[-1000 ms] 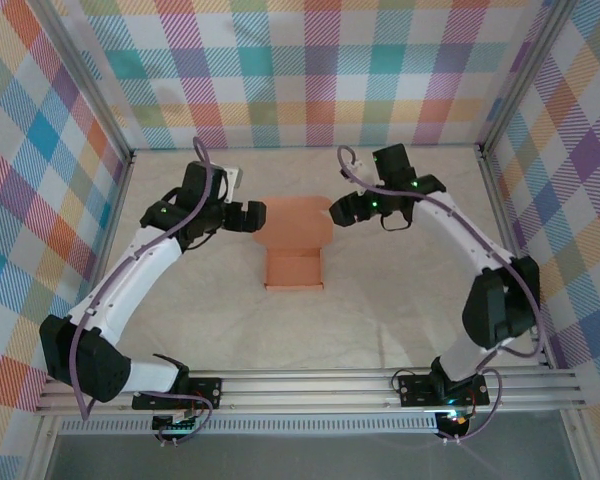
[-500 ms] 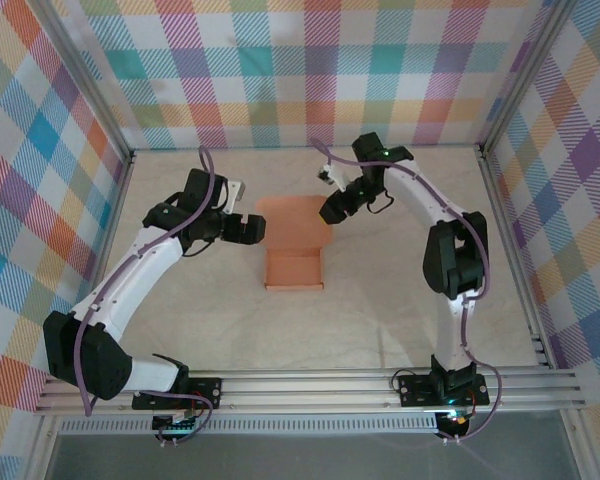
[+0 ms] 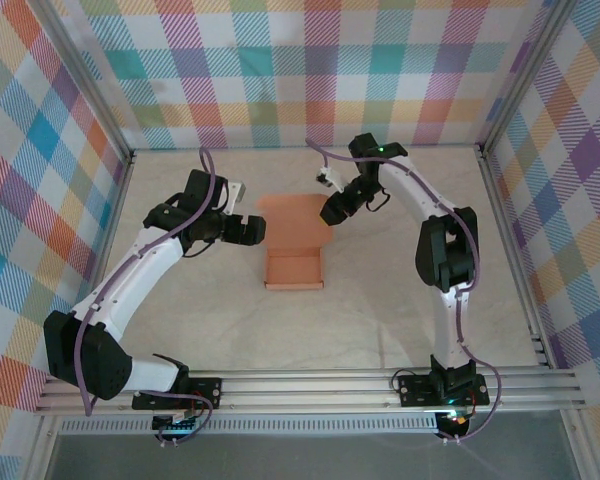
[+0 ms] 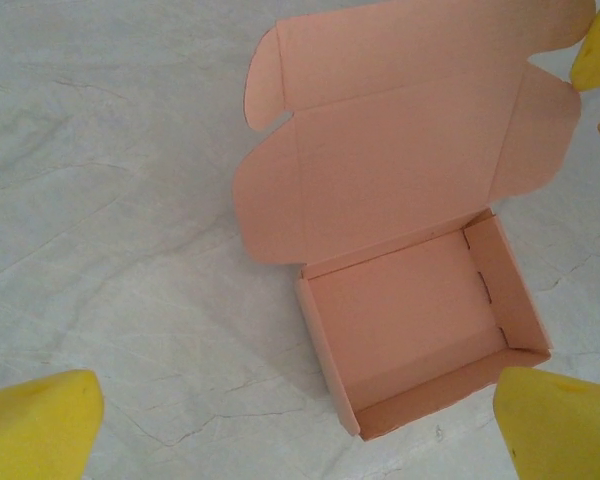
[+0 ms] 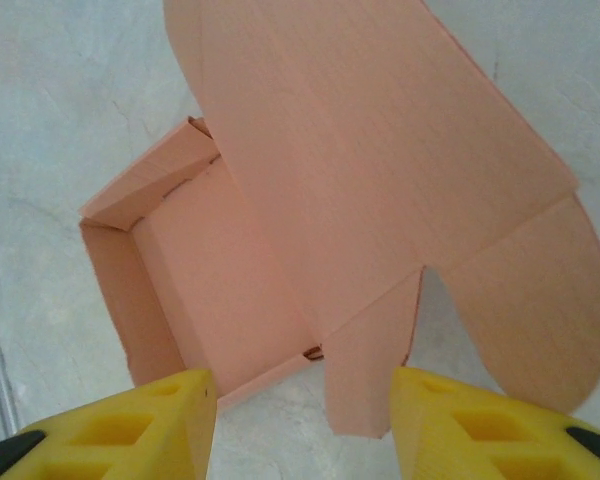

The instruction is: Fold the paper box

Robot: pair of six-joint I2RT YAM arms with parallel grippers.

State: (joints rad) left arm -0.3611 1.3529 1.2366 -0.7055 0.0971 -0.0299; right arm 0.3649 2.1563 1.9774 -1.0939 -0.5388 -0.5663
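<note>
The salmon-orange cardboard box [image 3: 293, 225] sits mid-way across the pale table [image 3: 380, 300], with its tray formed and its lid open toward the far wall. The left tool [image 3: 259, 230] hangs released beside the lid's left edge. Overhead, the right tool [image 3: 327, 212] meets the lid's right corner. Its wrist camera adds a side flap standing unpinched between parted pads [image 5: 150, 420].

The left gripper [image 3: 256, 230] is spread wide, while the right gripper [image 3: 329, 212] opposite holds its jaws partly apart.
</note>
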